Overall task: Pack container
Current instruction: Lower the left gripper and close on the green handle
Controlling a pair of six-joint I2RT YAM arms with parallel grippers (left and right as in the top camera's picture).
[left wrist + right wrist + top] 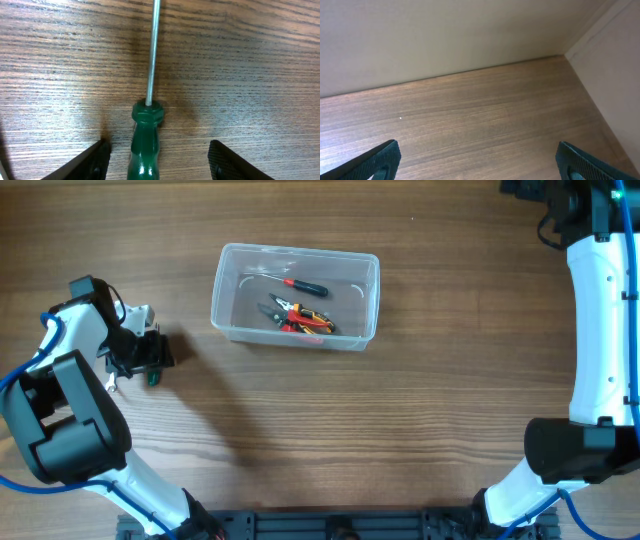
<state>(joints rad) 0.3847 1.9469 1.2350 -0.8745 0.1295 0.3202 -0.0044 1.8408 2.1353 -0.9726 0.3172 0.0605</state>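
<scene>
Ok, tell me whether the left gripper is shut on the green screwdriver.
No, the left gripper is open: its fingers flank the green screwdriver, with bare table showing in both gaps.

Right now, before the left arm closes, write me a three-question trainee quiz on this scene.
1. True or false: the green-handled screwdriver already lies inside the container.
2. Multiple choice: the left gripper is A) shut on the screwdriver, B) open, straddling the screwdriver on the table, C) hovering above the container.
3. Fill in: the right gripper is open and holds ____.
Key: 1 false; 2 B; 3 nothing.
</scene>
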